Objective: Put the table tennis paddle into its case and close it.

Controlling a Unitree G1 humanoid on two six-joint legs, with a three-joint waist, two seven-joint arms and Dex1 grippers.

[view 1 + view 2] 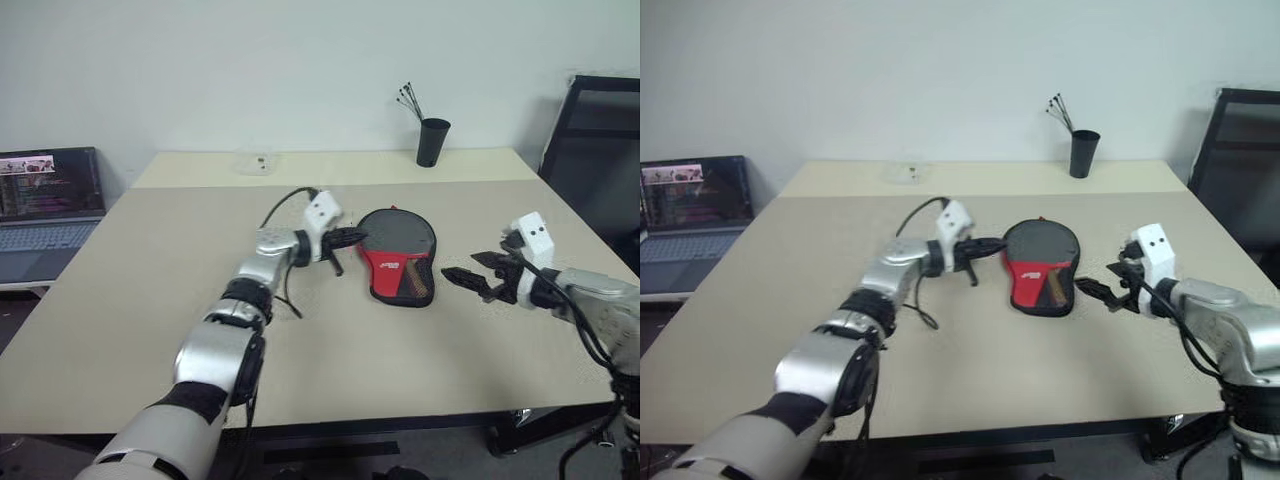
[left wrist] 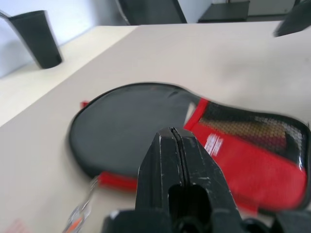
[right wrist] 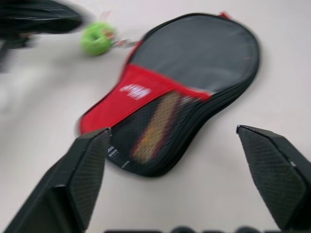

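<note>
Beige tabletop (image 1: 150, 300), white wall behind. Case (image 1: 400, 258) lies flat mid-table, paddle handle visible thru the mesh, so prob. already inside. Left gripper (image 1: 350, 238) at case's 9 o'clock, jaws shut, empty; right gripper (image 1: 475, 275) at 3 o'clock, jaws wide, likely to steady it for zipping.

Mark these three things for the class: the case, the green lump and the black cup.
case (image 3: 194, 53), right wrist view, on its black round part.
green lump (image 3: 96, 39), right wrist view, on its middle.
black cup (image 1: 433, 142), left eye view, on its side wall.
</note>
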